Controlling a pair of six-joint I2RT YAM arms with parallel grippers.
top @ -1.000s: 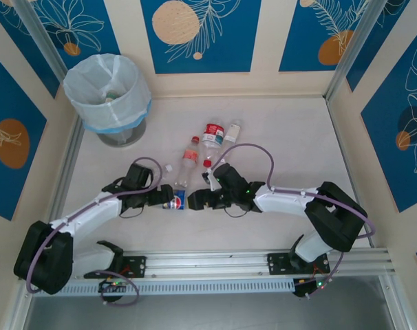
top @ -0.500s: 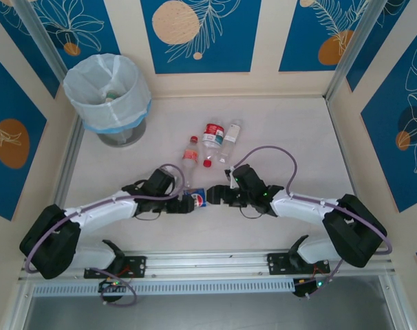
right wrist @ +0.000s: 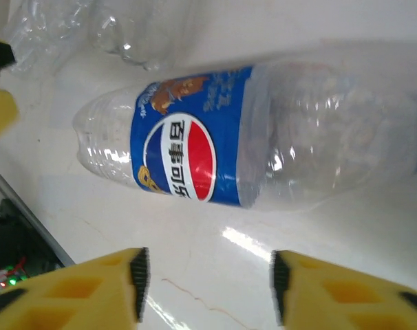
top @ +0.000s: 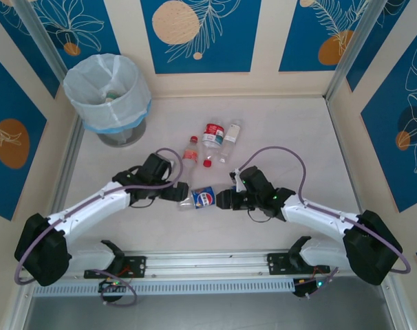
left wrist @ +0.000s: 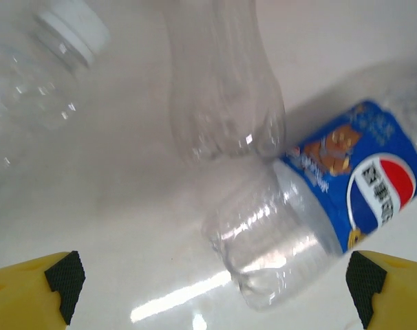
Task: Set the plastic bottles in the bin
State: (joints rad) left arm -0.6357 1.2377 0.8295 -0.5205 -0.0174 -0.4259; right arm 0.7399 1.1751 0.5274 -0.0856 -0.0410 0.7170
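— Bottles (top: 212, 135): how many remain?
— Five, I judge, in the middle of the table (top: 291, 144). The bin (top: 105, 89) stands at its far left corner. My left gripper (top: 182, 194) and right gripper (top: 221, 200) gape empty, flanking the blue-label bottle (top: 203, 198).

The left arm (top: 91, 206) and right arm (top: 318, 214) wear white shells between bulky black joint housings. A purple cable (top: 270, 149) loops along each. Black bases (top: 119, 265) carry tiny green and red lights. The fingers (right wrist: 78, 289) are yellow with black pads (left wrist: 65, 276).
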